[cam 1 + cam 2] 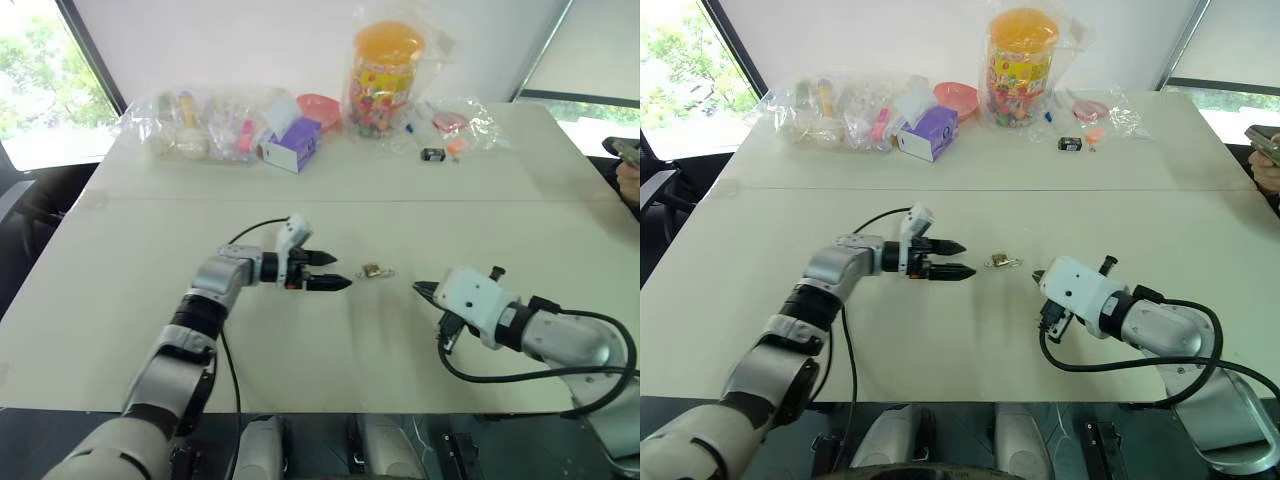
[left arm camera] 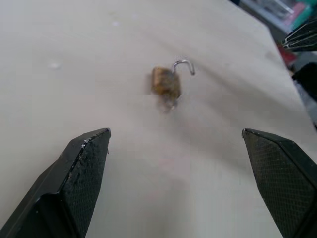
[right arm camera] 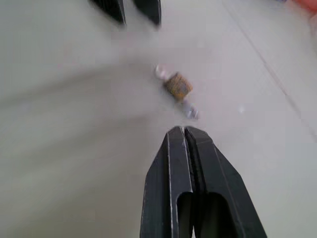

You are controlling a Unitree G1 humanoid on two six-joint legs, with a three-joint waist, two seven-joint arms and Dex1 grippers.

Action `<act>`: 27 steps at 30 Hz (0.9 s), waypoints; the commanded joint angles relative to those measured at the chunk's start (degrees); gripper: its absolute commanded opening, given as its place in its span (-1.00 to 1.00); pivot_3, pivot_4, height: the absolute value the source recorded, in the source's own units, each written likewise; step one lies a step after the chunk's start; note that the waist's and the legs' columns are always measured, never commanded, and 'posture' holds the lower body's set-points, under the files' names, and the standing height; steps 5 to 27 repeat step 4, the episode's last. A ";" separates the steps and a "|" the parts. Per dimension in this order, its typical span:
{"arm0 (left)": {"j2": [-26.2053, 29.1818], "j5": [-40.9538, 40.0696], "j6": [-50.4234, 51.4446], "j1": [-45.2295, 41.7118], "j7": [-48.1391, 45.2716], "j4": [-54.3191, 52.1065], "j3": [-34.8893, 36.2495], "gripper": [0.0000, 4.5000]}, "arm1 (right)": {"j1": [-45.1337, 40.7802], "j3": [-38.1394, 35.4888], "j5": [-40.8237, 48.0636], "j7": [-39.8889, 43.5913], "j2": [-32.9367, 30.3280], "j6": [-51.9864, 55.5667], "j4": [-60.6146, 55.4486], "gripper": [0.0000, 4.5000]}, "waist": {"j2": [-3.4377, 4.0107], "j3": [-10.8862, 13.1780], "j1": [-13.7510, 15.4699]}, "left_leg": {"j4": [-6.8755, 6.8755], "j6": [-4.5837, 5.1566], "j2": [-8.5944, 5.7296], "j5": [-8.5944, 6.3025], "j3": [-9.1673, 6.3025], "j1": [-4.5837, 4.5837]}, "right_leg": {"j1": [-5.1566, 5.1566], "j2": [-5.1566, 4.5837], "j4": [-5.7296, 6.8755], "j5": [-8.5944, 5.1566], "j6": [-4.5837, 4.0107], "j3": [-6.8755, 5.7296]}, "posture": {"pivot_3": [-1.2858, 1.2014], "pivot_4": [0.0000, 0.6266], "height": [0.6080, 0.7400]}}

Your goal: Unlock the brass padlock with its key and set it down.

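The left gripper (image 1: 330, 271) has its two black fingers spread wide, holding nothing. At its 3 o'clock, close by, the tiny brass padlock (image 1: 373, 271) lies on the smooth pale table (image 1: 300, 340). The left wrist view shows its thin silver loop swung open. Farther right, the right gripper (image 3: 184, 130) is pinched tight, empty, its pointy tips aimed at the padlock.

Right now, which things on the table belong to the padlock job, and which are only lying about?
For the job:
- brass padlock, shackle swung open, lying on the table between both grippers
- left gripper, fingers open
- right gripper, fingers shut

Lying about:
- candy jar
- purple box
- small black gadget
- plastic bags
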 commanded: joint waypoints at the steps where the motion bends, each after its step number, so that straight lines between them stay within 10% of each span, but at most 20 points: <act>1: 2.71 -2.32 0.59 1.80 -2.03 -10.83 1.17 0.97 | 0.44 -5.06 1.37 2.08 -2.05 -0.84 -0.48 -1.00 | 0.00 0.00 0.22 | 0.01 0.00 -0.01 0.00 0.00 -0.01 | 0.00 -0.03 -0.01 0.00 0.00 0.00 | 0.03 -0.52 0.92; 27: 3.92 -3.69 2.61 3.19 -1.27 -16.27 1.66 0.97 | 0.45 -7.42 2.01 2.96 -2.96 -1.44 0.89 -1.00 | -0.01 0.00 0.49 | 0.03 0.00 -0.02 0.00 0.00 -0.02 | 0.00 -0.05 -0.01 0.00 0.00 0.00 | 0.03 -0.52 0.92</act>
